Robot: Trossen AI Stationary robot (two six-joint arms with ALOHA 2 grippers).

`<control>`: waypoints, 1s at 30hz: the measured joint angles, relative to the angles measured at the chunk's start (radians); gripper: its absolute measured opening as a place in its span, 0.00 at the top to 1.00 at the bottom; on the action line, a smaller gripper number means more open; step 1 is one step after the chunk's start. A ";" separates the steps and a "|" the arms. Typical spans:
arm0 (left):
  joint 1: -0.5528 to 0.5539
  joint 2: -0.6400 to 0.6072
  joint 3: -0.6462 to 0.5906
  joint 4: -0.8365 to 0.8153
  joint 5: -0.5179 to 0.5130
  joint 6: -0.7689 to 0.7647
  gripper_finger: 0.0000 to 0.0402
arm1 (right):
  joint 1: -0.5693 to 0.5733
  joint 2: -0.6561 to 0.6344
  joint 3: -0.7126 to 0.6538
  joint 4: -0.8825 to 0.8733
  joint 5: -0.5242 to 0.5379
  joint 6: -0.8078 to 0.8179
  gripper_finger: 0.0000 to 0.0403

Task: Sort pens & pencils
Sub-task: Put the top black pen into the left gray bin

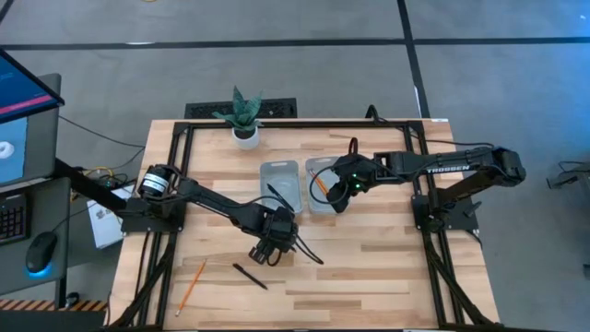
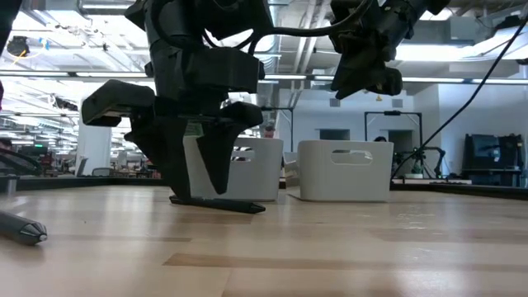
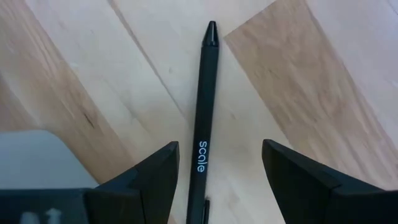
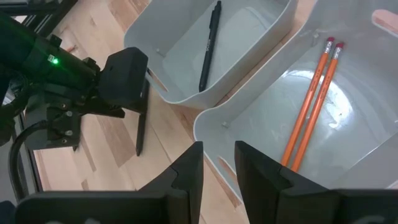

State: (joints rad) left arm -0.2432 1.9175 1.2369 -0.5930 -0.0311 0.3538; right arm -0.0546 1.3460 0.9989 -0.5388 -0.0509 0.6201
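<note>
My left gripper [image 1: 265, 249] [image 3: 219, 146] is open, low over the table near its middle. Its fingers stand on either side of a black pen [image 3: 203, 112] [image 2: 219, 203] that lies flat on the wood, and they do not touch it. A second pen [image 1: 249, 276] and an orange pencil [image 1: 191, 284] lie flat toward the near left. My right gripper [image 1: 336, 196] [image 4: 217, 152] hovers above the two grey bins, empty, its fingers slightly apart. The left bin [image 4: 186, 68] holds one pen [image 4: 208, 46]. The right bin [image 4: 261, 124] holds two pencils [image 4: 311, 99].
The two bins [image 1: 279, 171] [image 1: 323, 168] stand side by side at the table's middle, toward the far side. A small potted plant [image 1: 243, 115] sits at the far edge. Off the table's left are a monitor, a keyboard and a mouse [image 1: 39, 249]. Bare wood lies near and to the right.
</note>
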 joint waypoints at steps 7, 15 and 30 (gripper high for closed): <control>0.005 0.029 0.003 0.021 -0.009 0.004 0.45 | 0.001 0.000 0.000 0.005 0.000 0.001 0.72; 0.008 0.030 0.002 0.040 -0.010 -0.031 0.45 | 0.001 0.000 0.000 0.017 0.000 0.001 0.72; 0.008 0.033 0.000 0.036 -0.088 -0.112 0.45 | 0.002 0.000 0.000 0.017 -0.001 0.001 0.72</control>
State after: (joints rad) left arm -0.2348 1.9503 1.2373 -0.5574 -0.1187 0.2415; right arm -0.0525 1.3460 0.9993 -0.5220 -0.0517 0.6208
